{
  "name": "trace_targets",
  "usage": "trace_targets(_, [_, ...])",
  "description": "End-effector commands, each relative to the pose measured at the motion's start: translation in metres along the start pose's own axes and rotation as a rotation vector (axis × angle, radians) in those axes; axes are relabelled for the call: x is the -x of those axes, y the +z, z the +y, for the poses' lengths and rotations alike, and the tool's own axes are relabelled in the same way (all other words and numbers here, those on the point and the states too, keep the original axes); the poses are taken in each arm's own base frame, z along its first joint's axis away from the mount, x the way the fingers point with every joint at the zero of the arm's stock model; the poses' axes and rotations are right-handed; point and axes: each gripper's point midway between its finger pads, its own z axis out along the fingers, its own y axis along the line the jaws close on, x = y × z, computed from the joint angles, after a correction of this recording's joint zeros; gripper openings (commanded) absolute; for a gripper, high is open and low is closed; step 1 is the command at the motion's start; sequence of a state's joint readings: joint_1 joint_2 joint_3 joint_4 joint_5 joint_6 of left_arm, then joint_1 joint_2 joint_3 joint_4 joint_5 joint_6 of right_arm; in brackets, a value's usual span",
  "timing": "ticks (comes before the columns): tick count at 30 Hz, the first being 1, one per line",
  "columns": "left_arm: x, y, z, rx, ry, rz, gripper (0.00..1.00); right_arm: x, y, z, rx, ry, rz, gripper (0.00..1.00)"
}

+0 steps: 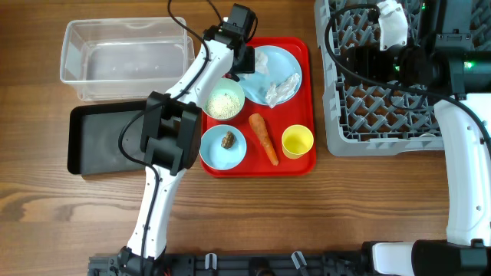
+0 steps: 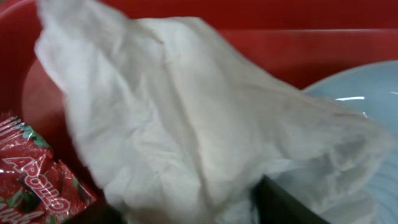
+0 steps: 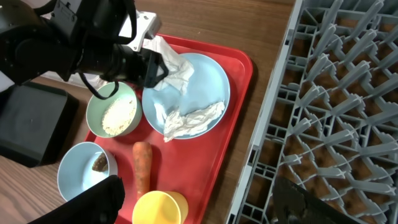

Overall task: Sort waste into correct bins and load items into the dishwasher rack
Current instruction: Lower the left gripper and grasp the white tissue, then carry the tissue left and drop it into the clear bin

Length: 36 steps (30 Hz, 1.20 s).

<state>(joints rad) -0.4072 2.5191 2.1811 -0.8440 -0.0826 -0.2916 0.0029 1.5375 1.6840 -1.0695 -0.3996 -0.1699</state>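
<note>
Overhead: the carrot (image 1: 263,139) lies diagonally on the red tray (image 1: 303,107), thick end toward the plate (image 1: 278,65), tip toward the tray's near edge. Rice (image 1: 223,102) is held in the pale green bowl (image 1: 209,90), a brown lump (image 1: 228,139) in the light blue bowl (image 1: 213,153).

Left wrist: a white napkin (image 2: 186,112) fills the view. A red wrapper (image 2: 31,180) beside it is lettered, apparently "APOLLO".

Right wrist: the napkin is clamped by the left gripper (image 3: 149,65) over the plate. The right gripper (image 3: 198,190) is spread wide and holds nothing.

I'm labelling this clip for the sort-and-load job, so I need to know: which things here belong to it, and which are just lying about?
Part of the job: paper napkin, red wrapper, rice, brown food lump, carrot; clear tub, black tray; blue plate, green bowl, blue bowl, yellow cup; dishwasher rack.
Just there: red tray, wooden table.
</note>
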Motion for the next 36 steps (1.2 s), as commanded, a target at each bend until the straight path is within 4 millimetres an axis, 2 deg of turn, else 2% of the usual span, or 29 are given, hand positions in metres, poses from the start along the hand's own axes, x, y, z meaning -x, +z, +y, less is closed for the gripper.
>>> trace_targets(1, [-0.002,0.000,-0.005,-0.006,0.007,0.001,0.37,0.004,0.002,-0.004,-0.009,-0.011,-0.002,0.80])
trace_targets(5, [0.000,0.000,-0.005,-0.009,0.006,-0.006,0.26,0.004,0.002,-0.004,-0.009,-0.012,-0.003,0.79])
trace_targets(16, [0.005,-0.009,-0.011,-0.020,0.010,-0.027,0.25,0.004,0.002,-0.004,-0.010,-0.013,-0.005,0.80])
trace_targets(29, [0.023,-0.044,-0.018,-0.048,0.007,-0.090,0.11,0.006,0.002,-0.004,-0.011,-0.015,-0.011,0.80])
trace_targets(31, [0.024,-0.046,-0.019,-0.050,0.007,-0.096,0.10,0.006,0.002,-0.004,-0.011,-0.016,-0.012,0.80])
trace_targets(33, [0.025,-0.046,-0.019,-0.051,0.007,-0.098,0.04,0.007,0.002,-0.004,-0.011,-0.017,-0.014,0.80])
trace_targets(36, [0.024,-0.046,-0.019,-0.051,0.007,-0.097,0.04,0.007,0.002,-0.004,-0.012,-0.018,-0.016,0.80])
